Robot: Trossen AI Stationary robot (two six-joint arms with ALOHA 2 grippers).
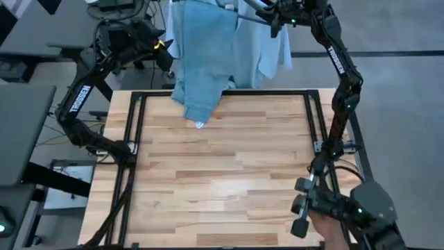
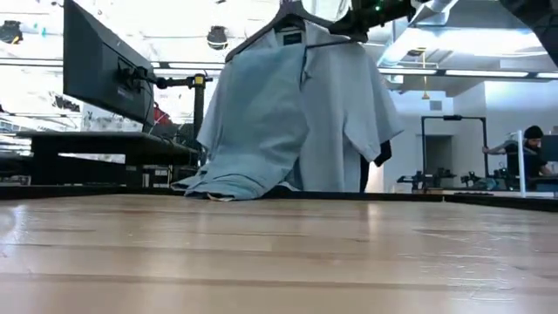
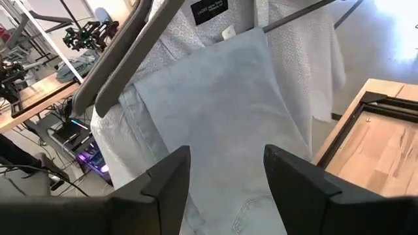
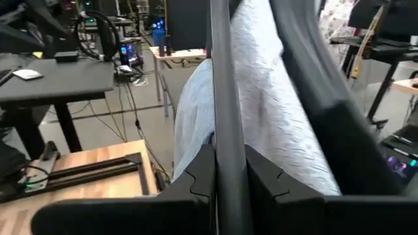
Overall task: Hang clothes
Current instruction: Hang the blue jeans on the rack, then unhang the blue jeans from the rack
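Note:
The light blue jeans point(image 1: 205, 59) are draped over a dark hanger point(image 2: 283, 22) beyond the table's far edge. Their lower end point(image 2: 218, 185) lies bunched on the far edge. Behind them on the hanger hangs the pale collared shirt point(image 2: 349, 113), and a corner of the black t-shirt point(image 2: 382, 153) shows past it. My right gripper point(image 1: 277, 26) is up at the hanger, shut on it. At the far left, my left gripper point(image 3: 225, 189) stands open, facing the jeans point(image 3: 228, 117), its fingers apart from the cloth. My right gripper pinches a thin dark bar of the hanger point(image 4: 225, 124) between its two fingers. The fingers lie along the bar. The hanger is up in the air with the shirt point(image 4: 274, 111) and the jeans hanging below it.
A black metal frame point(image 1: 139, 132) runs around the wooden table top point(image 1: 222, 173). Desks, a monitor point(image 2: 105, 65) and cables stand beyond the far left edge. A person point(image 2: 527, 157) sits far off at the right of the room.

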